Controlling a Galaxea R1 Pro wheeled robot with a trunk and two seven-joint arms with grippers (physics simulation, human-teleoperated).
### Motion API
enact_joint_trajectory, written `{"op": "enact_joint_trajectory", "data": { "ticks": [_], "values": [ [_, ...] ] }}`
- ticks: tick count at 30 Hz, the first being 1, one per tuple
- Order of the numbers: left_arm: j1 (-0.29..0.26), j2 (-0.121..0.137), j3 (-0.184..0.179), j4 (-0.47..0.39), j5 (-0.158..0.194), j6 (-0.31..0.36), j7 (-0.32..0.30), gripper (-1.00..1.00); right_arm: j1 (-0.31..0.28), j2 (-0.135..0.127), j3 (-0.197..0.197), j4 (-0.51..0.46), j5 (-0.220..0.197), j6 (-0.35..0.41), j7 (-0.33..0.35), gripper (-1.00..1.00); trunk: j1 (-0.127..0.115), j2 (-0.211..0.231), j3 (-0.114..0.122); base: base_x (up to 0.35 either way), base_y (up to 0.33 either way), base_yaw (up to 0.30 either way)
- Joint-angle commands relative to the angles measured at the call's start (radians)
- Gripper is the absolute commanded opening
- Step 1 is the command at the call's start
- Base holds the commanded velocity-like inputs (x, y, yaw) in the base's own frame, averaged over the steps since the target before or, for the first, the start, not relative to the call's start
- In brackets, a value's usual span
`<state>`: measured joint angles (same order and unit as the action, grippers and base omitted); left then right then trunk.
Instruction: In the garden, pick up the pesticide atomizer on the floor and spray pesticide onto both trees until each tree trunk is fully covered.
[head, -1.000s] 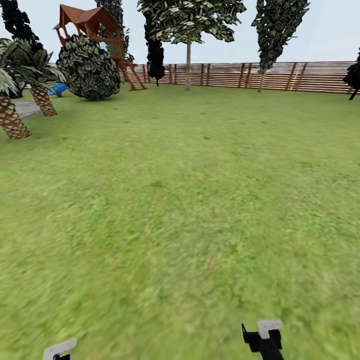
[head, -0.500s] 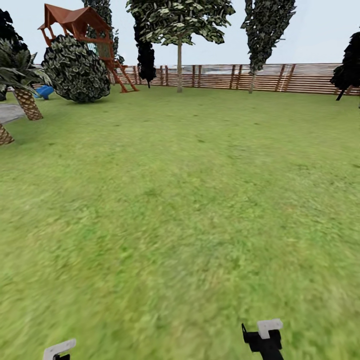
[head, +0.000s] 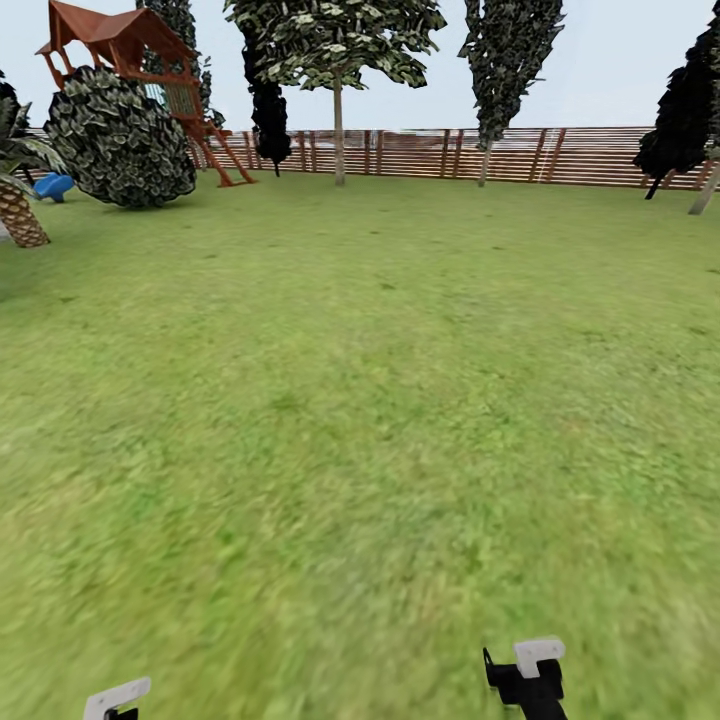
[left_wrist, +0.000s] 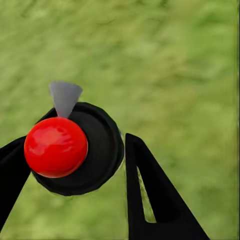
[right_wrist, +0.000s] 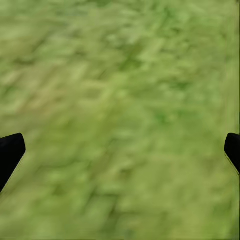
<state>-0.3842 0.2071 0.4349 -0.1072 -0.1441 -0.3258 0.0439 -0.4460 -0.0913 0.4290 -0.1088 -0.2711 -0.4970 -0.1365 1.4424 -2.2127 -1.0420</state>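
Meanwhile the head camera is swinging right: playhouse (head: 120, 50), round bush (head: 120, 140) and palm (head: 18, 205) are sliding toward the left edge, and a dark conifer (head: 685, 110) is entering at right. Across the lawn (head: 360, 400), two pale-trunked trees (head: 338, 140) are standing by the fence (head: 590, 155). The left gripper (left_wrist: 75, 165) is clamping the atomizer (left_wrist: 75, 147), seen end-on, red cap facing the camera, grey nozzle (left_wrist: 65, 97) sticking sideways. The right gripper (right_wrist: 120, 150) is hanging wide open, empty, over grass.
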Motion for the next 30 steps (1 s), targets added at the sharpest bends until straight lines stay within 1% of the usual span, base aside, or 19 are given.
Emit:
{"op": "enact_joint_trajectory", "data": {
  "ticks": [1,9,11,12,14,16,19,22,26,30],
  "values": [
    [-0.001,-0.001,0.004,0.001,-0.011,-0.004,0.004,-1.0,0.0,-0.001,0.009,0.0,-0.005,-0.002,-0.005,1.0,0.0,0.0,-0.001,0.34,0.0,-0.001],
    [-0.001,0.0,0.004,0.002,-0.014,-0.004,-0.001,-1.0,0.0,0.001,0.011,0.0,-0.005,-0.002,-0.006,1.0,0.0,0.0,-0.001,0.34,0.0,0.0],
    [-0.001,0.0,0.003,0.001,-0.014,-0.005,0.001,-1.0,0.001,0.002,0.011,0.014,-0.005,0.001,-0.005,1.0,0.0,0.0,-0.001,0.34,0.0,0.0],
    [-0.001,0.0,0.003,0.001,-0.013,-0.005,0.002,-1.0,0.002,0.005,0.011,0.03,-0.006,0.002,-0.004,1.0,0.0,0.0,-0.001,0.34,0.0,0.0],
    [-0.001,0.0,0.004,0.001,-0.013,-0.005,0.002,-1.0,0.002,0.024,0.01,0.058,-0.006,0.002,-0.004,1.0,0.0,0.0,-0.001,0.34,0.0,0.0],
    [-0.001,0.0,0.004,0.001,-0.012,-0.005,0.002,-1.0,0.003,0.033,0.01,0.076,-0.006,0.003,-0.003,1.0,0.0,0.0,-0.001,0.34,0.0,0.0],
    [-0.001,0.001,0.004,0.001,-0.012,-0.005,0.002,-1.0,0.008,0.04,0.011,0.081,-0.006,0.003,-0.003,1.0,0.0,0.0,-0.001,0.34,0.0,0.0],
    [-0.001,0.001,0.004,0.001,-0.012,-0.005,0.002,-1.0,0.02,0.062,0.01,0.082,-0.006,0.003,-0.004,1.0,0.0,0.0,-0.001,0.34,0.0,0.0],
    [-0.001,0.0,0.003,0.001,-0.012,-0.005,0.002,-1.0,0.045,0.068,0.01,0.083,-0.006,0.003,-0.005,1.0,0.0,0.0,-0.001,0.34,0.0,0.0],
    [-0.001,0.0,0.002,0.001,-0.012,-0.005,0.002,-1.0,0.05,0.068,0.01,0.083,-0.005,0.003,-0.005,1.0,0.0,0.0,-0.001,0.34,0.0,0.0]
  ]
}}
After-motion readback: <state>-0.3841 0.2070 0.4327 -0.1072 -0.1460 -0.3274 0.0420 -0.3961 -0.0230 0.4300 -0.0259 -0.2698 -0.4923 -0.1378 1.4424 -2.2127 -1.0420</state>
